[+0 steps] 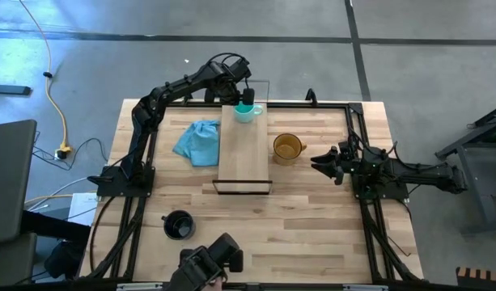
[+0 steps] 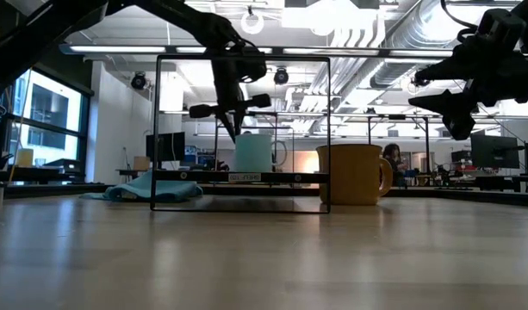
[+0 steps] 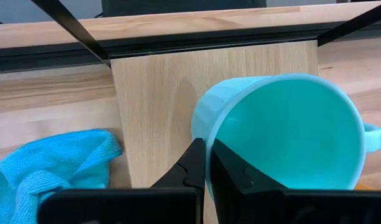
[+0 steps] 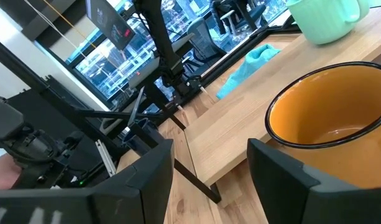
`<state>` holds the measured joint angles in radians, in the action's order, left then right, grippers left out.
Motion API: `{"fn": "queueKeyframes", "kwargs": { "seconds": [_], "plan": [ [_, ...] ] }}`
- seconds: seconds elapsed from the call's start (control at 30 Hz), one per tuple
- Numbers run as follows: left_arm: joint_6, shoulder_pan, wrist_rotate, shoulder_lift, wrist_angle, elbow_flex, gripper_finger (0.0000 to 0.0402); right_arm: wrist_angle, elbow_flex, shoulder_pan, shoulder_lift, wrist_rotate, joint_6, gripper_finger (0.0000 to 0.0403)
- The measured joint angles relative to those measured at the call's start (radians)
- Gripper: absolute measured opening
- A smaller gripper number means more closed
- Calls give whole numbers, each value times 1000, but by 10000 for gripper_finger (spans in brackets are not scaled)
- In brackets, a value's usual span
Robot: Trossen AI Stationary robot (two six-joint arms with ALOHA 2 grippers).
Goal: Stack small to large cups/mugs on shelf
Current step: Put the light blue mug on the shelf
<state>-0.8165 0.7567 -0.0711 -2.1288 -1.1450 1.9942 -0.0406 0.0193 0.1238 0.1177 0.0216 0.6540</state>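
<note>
A small teal mug (image 1: 248, 111) stands upright at the far end of the light-wood shelf plank (image 1: 244, 158), its handle toward the table's right. My left gripper (image 1: 244, 99) is shut on it from above; the mug also shows in the low view (image 2: 253, 152). An amber-orange mug (image 1: 286, 148) stands on the table just right of the shelf. My right gripper (image 1: 320, 164) hovers open and empty right of it, its fingers facing the mug (image 4: 339, 124). A black mug (image 1: 179, 225) stands on the table near the front left. My left gripper pinches the teal mug's wall at the rim (image 3: 207, 158), on the side away from the handle. One finger (image 3: 230, 171) is inside the mug and one (image 3: 193, 168) outside. The fingers come from above, pointing down. The mug is upright, its base at the shelf's far end.
A light blue cloth (image 1: 197, 141) lies on the table against the shelf's left side. Thin black wire frames (image 2: 242, 129) rise at the shelf's ends. A dark device (image 1: 211, 263) sits at the table's near edge. Bare tabletop lies between the shelf and the near edge.
</note>
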Motion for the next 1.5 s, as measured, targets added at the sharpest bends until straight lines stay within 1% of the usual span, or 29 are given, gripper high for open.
{"fn": "queueKeyframes", "kwargs": {
  "seconds": [0.83,0.93,1.2,1.33,1.5],
  "plan": [
    [-29,-23,-16,0,-28,0,2,0,0,0,0,21,19,195],
    [-28,-30,-20,0,-16,0,13,0,0,0,0,21,19,195],
    [-30,-32,-27,0,-6,0,59,0,0,0,0,43,23,195],
    [-33,-32,-27,0,-7,0,66,0,0,0,0,48,28,195],
    [-29,-33,-19,0,-9,0,63,0,0,0,0,63,30,195]
  ]
}}
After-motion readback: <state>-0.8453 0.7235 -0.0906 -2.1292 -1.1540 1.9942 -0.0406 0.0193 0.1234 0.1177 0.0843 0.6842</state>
